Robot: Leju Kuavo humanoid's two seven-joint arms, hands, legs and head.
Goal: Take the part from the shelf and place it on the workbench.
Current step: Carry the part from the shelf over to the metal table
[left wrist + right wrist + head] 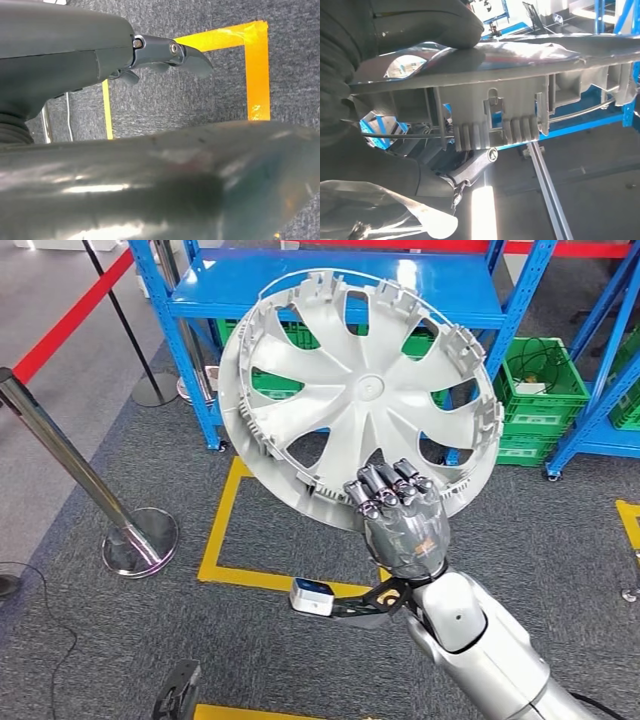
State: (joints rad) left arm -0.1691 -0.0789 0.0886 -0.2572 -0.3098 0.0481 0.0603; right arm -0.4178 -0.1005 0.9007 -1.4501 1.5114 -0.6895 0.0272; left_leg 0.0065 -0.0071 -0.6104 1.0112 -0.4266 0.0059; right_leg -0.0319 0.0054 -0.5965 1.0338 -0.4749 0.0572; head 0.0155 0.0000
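Note:
The part is a silver wheel cover, spoked, with clips round its rim. It is in the air in front of the shelf, tilted with its inner side toward me. My right hand grips its lower rim from below, fingers curled over the edge. In the right wrist view the rim is pinched between the thick thumb on one face and darker fingers on the other. My left hand hangs over grey carpet, its fingers stretched out and holding nothing.
A blue shelf stands just behind the wheel cover, with green crates under it and to the right. A chrome stanchion on a round base stands at the left. Yellow tape marks a box on the carpet.

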